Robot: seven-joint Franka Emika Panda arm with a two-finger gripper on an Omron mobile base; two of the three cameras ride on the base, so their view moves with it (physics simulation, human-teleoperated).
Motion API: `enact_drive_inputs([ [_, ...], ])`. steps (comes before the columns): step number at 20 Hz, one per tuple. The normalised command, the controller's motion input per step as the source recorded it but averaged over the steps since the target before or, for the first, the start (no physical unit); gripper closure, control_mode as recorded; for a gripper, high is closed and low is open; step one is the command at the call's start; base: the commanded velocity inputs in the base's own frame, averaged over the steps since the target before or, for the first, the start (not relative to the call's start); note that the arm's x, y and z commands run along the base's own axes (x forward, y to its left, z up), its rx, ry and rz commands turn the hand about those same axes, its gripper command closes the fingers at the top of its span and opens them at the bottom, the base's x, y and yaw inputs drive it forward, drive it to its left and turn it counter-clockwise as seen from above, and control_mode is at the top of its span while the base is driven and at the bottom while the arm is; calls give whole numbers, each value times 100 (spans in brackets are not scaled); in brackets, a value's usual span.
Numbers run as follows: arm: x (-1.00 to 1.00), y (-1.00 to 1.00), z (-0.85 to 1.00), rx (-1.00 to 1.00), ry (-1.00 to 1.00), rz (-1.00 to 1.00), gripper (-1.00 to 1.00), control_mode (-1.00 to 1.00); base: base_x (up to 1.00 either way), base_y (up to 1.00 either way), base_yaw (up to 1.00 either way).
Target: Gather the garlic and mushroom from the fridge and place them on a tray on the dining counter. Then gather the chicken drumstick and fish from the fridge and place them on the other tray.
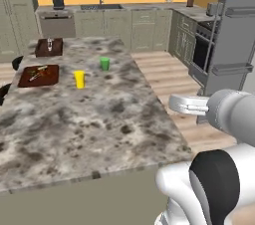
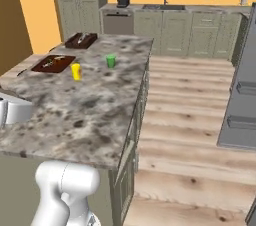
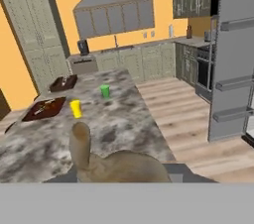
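Holding a brown chicken drumstick [image 3: 116,163] at the bottom centre of the hand view, the gripper [image 3: 124,176] has its fingers closed around the thick end, and the thin bone end points up toward the dining counter [image 3: 119,124]. The finger tips themselves are hidden behind the meat.

On the counter, in the left half of the left base view, the flat reddish-brown tray [image 1: 39,76] lies at the left side, with some small pale and greenish items on it that I cannot name. Further back, near the far left corner, the deep dark-brown tray [image 1: 49,47] stands with something pale inside. A yellow cup [image 1: 79,79] stands just beside the flat tray, to its right, and a green cup [image 1: 104,63] is further right and a little behind it. The grey fridge [image 3: 235,54] rises at the right edge of the hand view, a door open, well apart from the counter across the wooden floor [image 2: 195,120].
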Motion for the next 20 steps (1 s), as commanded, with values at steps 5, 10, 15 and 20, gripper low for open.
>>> enact_drive_inputs([
  [5,0,0,0,0,0,0,100,100,3,100,0],
  [10,0,0,0,0,0,0,100,100,5,100,0],
  [15,0,0,0,0,0,0,100,100,-10,100,0],
  [20,0,0,0,0,0,0,100,100,-8,100,-1],
])
